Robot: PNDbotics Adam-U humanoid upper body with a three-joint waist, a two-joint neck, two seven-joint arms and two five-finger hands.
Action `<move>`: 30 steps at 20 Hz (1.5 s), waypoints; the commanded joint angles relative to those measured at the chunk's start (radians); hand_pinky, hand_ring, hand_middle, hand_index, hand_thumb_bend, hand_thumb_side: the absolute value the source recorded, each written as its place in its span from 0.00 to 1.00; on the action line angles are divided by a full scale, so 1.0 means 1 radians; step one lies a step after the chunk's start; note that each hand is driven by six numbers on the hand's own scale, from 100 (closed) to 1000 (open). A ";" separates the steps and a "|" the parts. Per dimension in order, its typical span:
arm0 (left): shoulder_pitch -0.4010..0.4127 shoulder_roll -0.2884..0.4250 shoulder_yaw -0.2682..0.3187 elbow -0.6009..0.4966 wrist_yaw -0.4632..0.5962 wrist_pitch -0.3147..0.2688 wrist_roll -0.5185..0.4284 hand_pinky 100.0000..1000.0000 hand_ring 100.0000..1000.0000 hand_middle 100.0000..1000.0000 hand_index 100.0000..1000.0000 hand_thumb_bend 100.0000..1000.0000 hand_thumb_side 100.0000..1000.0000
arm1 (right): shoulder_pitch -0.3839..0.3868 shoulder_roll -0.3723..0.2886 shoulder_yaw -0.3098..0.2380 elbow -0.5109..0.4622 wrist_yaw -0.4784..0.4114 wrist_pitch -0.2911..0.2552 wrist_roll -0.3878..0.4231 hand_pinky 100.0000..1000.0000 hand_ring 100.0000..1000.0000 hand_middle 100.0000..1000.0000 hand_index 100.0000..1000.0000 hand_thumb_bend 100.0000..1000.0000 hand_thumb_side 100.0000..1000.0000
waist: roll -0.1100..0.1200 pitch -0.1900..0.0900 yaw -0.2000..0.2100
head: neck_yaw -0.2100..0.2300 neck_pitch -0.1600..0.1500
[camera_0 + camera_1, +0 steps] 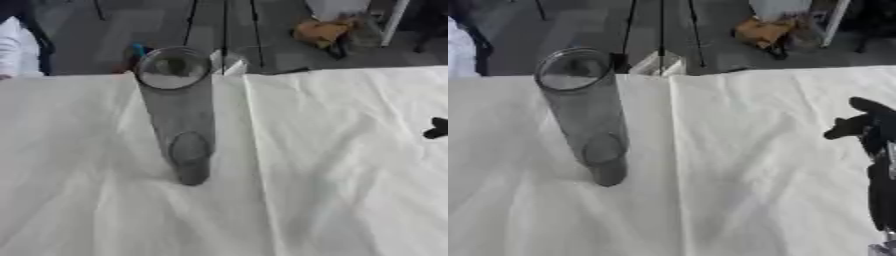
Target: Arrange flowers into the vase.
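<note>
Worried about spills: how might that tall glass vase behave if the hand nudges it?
The glass vase is tall, narrow and looks empty, so it would probably tip easily. Clear glass suggests fragile and slippery. The wrinkled white cloth beneath may make its footing uneven.

Tall clear glass vase [179, 115], cylindrical, standing upright on the white cloth, left of the cloth's long crease, round open mouth toward the table's far edge, nothing visible inside, thick base resting on wrinkled fabric
</note>
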 commanded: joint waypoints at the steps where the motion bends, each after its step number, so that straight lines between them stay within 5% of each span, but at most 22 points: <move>1: -0.041 0.007 0.007 -0.028 0.075 -0.010 0.037 0.00 0.00 0.00 0.00 0.11 0.43 | -0.007 -0.021 -0.004 -0.019 -0.015 -0.001 0.005 0.77 0.49 0.45 0.77 0.00 0.98 | 0.013 -0.045 -0.003 | 0.000 -0.007; 23: -0.134 -0.074 -0.019 -0.086 0.583 -0.119 0.207 0.00 0.00 0.00 0.00 0.10 0.51 | -0.017 -0.029 0.030 -0.019 -0.046 0.009 0.045 0.77 0.49 0.45 0.77 0.00 0.98 | 0.021 -0.061 -0.019 | 0.011 0.008; 30: -0.166 -0.093 -0.021 -0.127 0.677 -0.074 0.303 0.00 0.00 0.00 0.00 0.11 0.52 | -0.019 -0.029 0.035 -0.019 -0.049 0.015 0.048 0.77 0.49 0.44 0.77 0.00 0.97 | 0.028 -0.067 -0.020 | 0.014 0.016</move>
